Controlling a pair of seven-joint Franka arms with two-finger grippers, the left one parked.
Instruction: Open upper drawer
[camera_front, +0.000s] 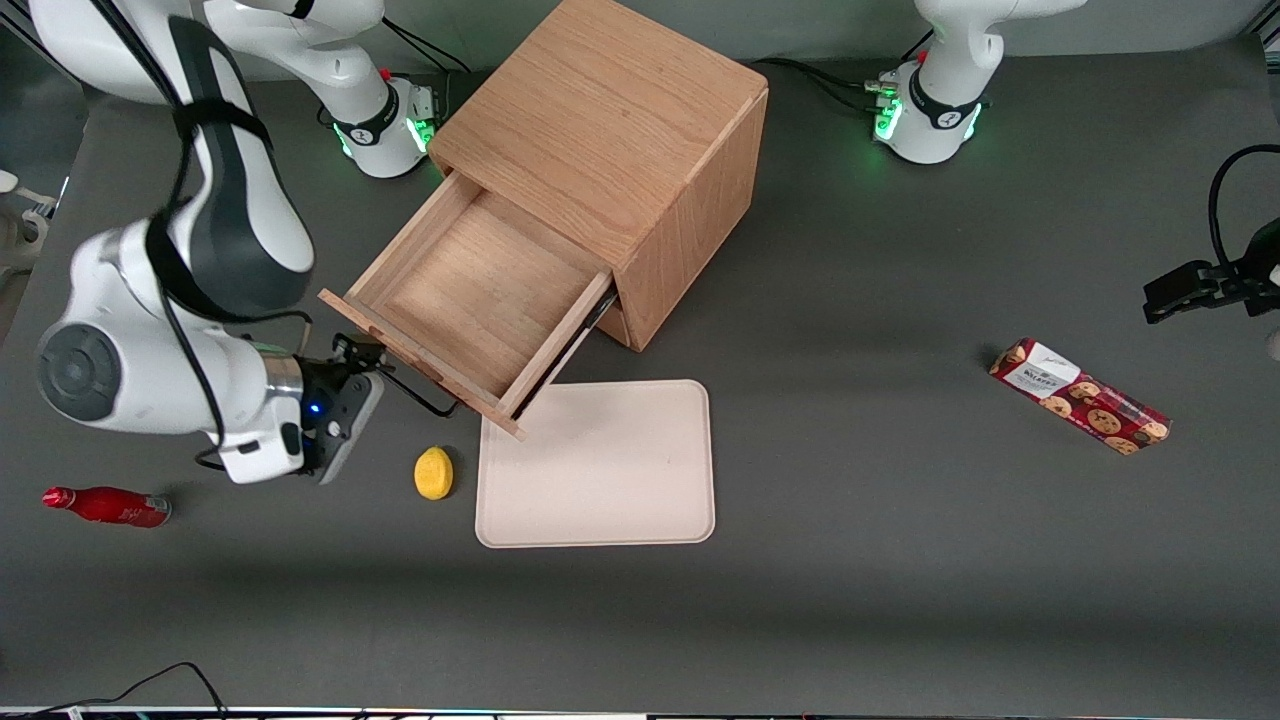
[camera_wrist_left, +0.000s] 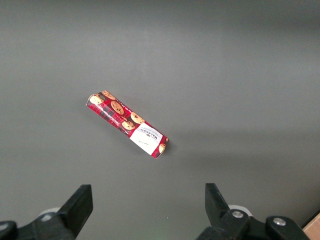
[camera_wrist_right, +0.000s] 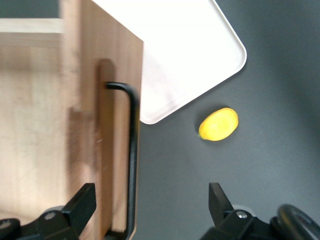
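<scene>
The upper drawer (camera_front: 470, 300) stands pulled well out of the oak cabinet (camera_front: 620, 150), which sits near the desk edge farthest from the front camera; its interior is bare wood. The tray (camera_front: 600, 465) below the drawer's front corner holds nothing. The gripper (camera_front: 372, 362) sits at the dark handle (camera_wrist_right: 131, 160), fingers spread wide, with the bar between them. The right wrist view shows this spread and the lemon (camera_wrist_right: 218, 124); only the left wrist view shows the cookie pack (camera_wrist_left: 127, 123) label closely.

Light oak upper drawer (camera_front: 470, 300), yellow lemon (camera_front: 434, 472), pale pink tray (camera_front: 600, 470), red bottle (camera_front: 108, 505), black-fingered end effector (camera_wrist_right: 152, 210) by handle
</scene>
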